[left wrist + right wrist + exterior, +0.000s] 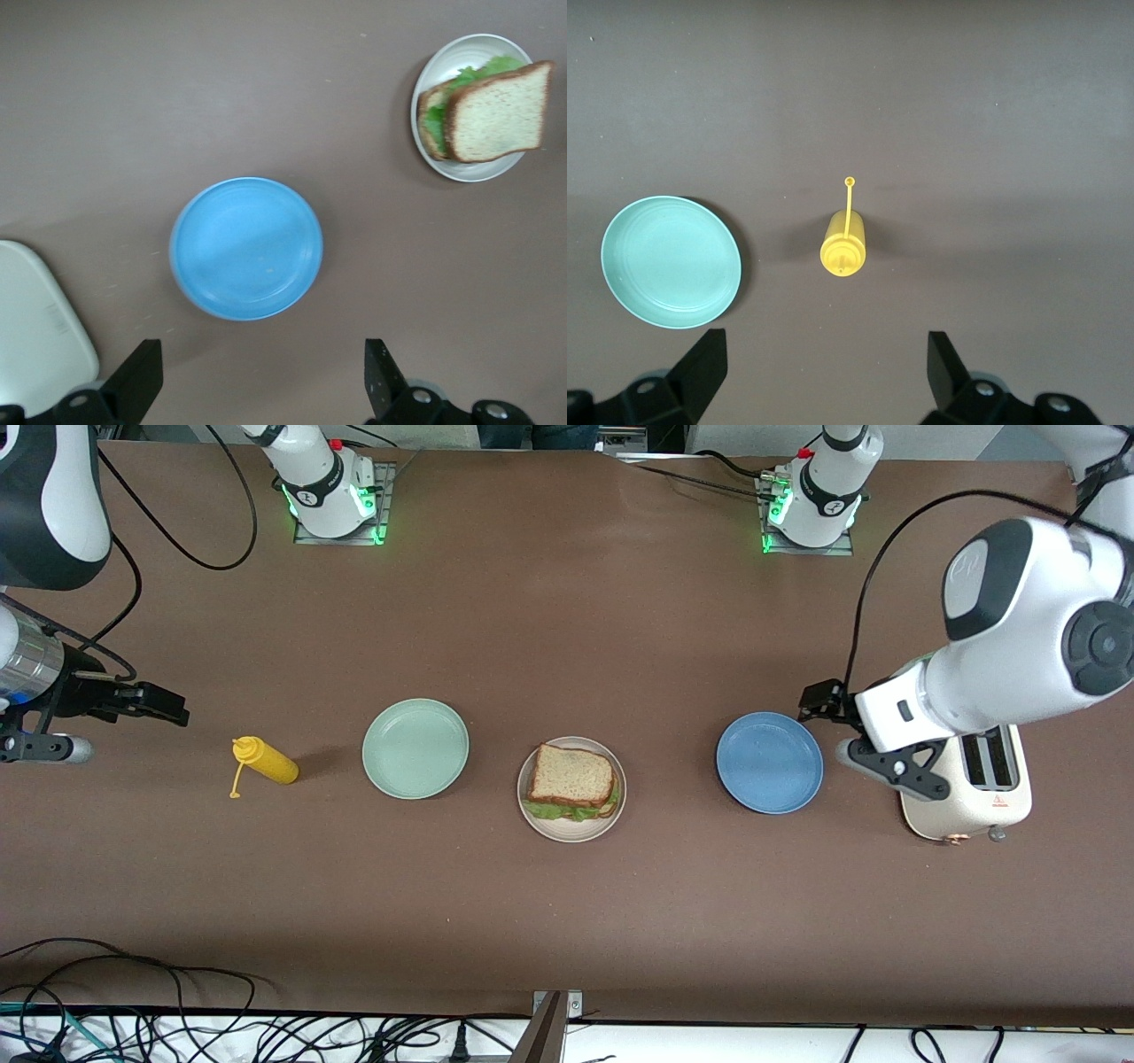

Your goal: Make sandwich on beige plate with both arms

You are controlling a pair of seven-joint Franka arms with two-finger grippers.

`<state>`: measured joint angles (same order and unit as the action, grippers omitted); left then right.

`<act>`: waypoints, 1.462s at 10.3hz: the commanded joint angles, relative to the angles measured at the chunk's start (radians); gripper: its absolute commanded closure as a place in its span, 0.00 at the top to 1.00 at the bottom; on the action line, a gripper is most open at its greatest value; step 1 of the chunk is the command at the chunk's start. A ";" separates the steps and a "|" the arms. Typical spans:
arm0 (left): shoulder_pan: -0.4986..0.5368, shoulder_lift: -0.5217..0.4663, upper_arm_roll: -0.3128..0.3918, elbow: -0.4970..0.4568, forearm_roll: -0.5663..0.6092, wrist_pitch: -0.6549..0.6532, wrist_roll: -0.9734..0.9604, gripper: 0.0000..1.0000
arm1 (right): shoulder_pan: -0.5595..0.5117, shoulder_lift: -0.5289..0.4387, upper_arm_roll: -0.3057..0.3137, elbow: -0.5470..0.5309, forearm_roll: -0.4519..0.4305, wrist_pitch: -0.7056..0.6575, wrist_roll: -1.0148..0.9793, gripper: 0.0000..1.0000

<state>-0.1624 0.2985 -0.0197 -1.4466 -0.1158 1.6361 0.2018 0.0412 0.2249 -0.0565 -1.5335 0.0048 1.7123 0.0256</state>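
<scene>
1. The sandwich (pixel 571 781) lies on the beige plate (pixel 542 825), midway along the table (pixel 567 921), between a mint-green plate (pixel 415 747) and a blue plate (pixel 769 762).
2. The left claw (pixel 819 698) hangs spread wide and empty above the table beside the blue plate, toward the left arm's end.
3. The right claw (pixel 164 704) hangs equally wide, empty, near the edge at the right arm's end, by a yellow bottle (pixel 264 761).

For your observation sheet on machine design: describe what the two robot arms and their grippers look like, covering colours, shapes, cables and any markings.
Both arms are glossy white, rounded segments with black joint caps. The left arm and right arm trail black cables. Their bases glow green, each with a red button. The left gripper and right gripper are matte black, each with two angular, wedge-shaped fingers.
</scene>
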 commanded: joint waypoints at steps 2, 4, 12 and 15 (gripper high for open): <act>0.050 -0.152 -0.003 -0.095 0.080 -0.080 -0.086 1.00 | -0.007 -0.009 0.003 0.001 0.021 -0.011 0.005 1.00; 0.076 -0.223 -0.009 -0.161 0.085 -0.061 -0.134 1.00 | -0.007 -0.007 0.003 0.001 0.021 -0.011 0.008 1.00; 0.181 -0.308 -0.083 -0.213 0.160 -0.050 -0.202 1.00 | -0.007 -0.007 0.004 0.001 0.041 -0.011 0.010 1.00; 0.164 -0.376 -0.082 -0.259 0.159 -0.050 -0.232 1.00 | -0.007 -0.007 0.004 0.001 0.041 -0.011 0.008 1.00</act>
<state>0.0061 -0.0012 -0.0922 -1.6438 0.0238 1.5722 -0.0019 0.0410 0.2255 -0.0568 -1.5338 0.0285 1.7120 0.0288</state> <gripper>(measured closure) 0.000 0.000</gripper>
